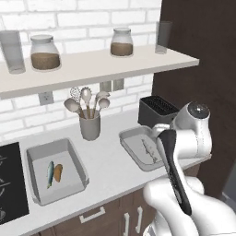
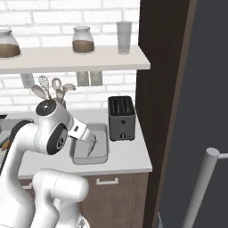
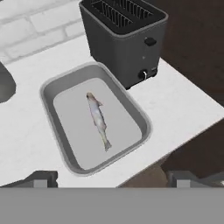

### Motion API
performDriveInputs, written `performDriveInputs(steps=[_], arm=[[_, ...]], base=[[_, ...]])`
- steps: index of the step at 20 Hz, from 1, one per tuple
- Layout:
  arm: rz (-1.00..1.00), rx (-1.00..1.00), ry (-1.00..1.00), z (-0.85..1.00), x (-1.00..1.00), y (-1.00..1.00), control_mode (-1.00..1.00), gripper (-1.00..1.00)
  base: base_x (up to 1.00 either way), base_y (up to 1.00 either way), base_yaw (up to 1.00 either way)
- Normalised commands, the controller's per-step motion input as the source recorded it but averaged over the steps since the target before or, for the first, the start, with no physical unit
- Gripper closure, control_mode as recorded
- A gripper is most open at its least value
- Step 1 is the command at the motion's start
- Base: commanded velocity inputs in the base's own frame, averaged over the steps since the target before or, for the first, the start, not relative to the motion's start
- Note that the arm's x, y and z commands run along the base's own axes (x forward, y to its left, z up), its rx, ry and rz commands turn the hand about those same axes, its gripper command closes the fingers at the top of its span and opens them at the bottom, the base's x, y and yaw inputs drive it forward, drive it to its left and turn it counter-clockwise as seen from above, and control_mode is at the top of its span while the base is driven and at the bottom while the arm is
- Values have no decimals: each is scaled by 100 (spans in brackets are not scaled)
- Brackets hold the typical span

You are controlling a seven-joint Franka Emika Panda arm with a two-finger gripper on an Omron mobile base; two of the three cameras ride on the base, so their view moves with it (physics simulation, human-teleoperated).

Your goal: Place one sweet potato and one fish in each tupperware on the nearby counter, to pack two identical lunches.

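Two pale grey tupperware trays sit on the off-white counter (image 1: pixel 108 166). In the left tupperware (image 1: pixel 46 146) a fish (image 1: pixel 50 174) and an orange sweet potato (image 1: pixel 58 172) lie side by side. A single silvery fish (image 3: pixel 98 120) lies in the right tupperware (image 3: pixel 146 127), also visible from the left base as the fish (image 1: pixel 150 151) in the tupperware (image 1: pixel 126 138). My gripper (image 3: pixel 113 178) hovers open over this tray's near edge with nothing between its fingertips (image 3: pixel 41 178). From the right base, the gripper (image 2: pixel 90 148) hangs above the tupperware (image 2: pixel 100 158).
A black toaster (image 3: pixel 122 39) stands right behind the right tray, close to the dark cabinet wall. A grey utensil holder (image 1: pixel 90 125) stands between the trays at the back. A black stovetop (image 1: pixel 9 184) borders the left tray. A shelf with jars (image 1: pixel 92 64) hangs overhead.
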Motion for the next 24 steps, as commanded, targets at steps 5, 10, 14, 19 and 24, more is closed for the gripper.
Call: performDriveInputs(steps=[5,10,14,19,24], arm=[[1,-9,-24,44,-100,5,-100,-100],[6,-6,-8,-1,-60,2,100,-100],[0,0,0,0,0,0,100,-100],[0,0,0,0,0,0,100,-100],[0,0,0,0,0,0,100,-100]], base=[[0,0,0],[-40,-1,1],[-100,-25,2],[-100,-53,-3],[-100,-24,-39]])
